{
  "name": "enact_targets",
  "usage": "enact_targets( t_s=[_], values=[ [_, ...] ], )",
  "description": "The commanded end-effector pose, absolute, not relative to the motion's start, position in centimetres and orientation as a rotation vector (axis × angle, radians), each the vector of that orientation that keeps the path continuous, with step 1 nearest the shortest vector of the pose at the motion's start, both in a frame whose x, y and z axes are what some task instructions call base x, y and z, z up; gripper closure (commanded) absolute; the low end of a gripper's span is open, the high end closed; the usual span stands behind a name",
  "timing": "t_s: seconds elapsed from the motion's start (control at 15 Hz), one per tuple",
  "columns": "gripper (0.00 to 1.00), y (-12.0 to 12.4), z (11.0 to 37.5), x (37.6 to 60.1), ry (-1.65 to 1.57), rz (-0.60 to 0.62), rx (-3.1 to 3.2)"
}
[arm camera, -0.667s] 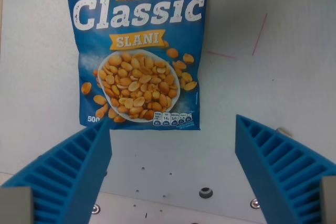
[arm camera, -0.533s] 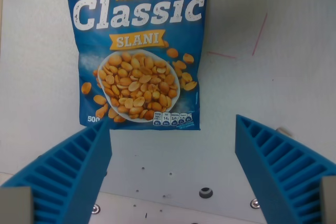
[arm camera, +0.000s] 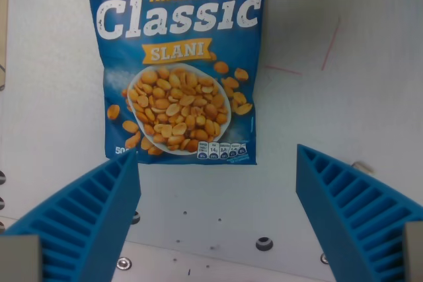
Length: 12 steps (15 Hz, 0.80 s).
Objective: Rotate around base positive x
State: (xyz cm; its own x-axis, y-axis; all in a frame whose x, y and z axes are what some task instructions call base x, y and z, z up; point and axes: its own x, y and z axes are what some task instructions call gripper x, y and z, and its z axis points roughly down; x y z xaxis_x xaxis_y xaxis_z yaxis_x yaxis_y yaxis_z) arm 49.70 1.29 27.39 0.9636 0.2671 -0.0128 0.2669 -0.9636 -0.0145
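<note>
Wrist view, object: glossy blue foil peanut bag [arm camera: 178, 64] printed "KIKIRIKI Classic SLANI", with a picture of a white bowl of peanuts; lies flat on the pale grey worktop [arm camera: 344, 117].
Wrist view, bag position: upper centre of the picture, slightly toward the wrist view's left; its top edge runs out of frame, its bottom edge sits just above the fingertip line.
Wrist view, long axis: runs up and down the picture, roughly square to the line joining the two fingertips; print reads upright, with a faint lean.
Wrist view, gripper [arm camera: 215, 163]: two blue ribbed plastic fingers [arm camera: 86, 219] spread wide, one at each lower corner; nothing between them, nothing held.
Wrist view, key relation: bag lies ahead of the fingers, not between them; the left fingertip is just beside the bag's lower left corner, the right fingertip well apart from it.
Wrist view, other marks: thin red lines [arm camera: 327, 41] drawn on the worktop at the wrist view's right of the bag; screw holes [arm camera: 264, 243] in the lower plate.
Judgement: the task is a wrist rotation, no grasp needed; the open gap looks free of obstruction for tilting.
</note>
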Motion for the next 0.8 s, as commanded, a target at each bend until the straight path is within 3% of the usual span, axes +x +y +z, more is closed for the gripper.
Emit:
enact_targets(
  t_s=[0.07, 0.8],
  values=[
    [0.00, 1.09, 27.54, 49.73, -0.415, -0.012, -2.968],
    [0.00, 1.09, 27.54, 49.73, -0.397, -0.038, -2.824]
  ],
)
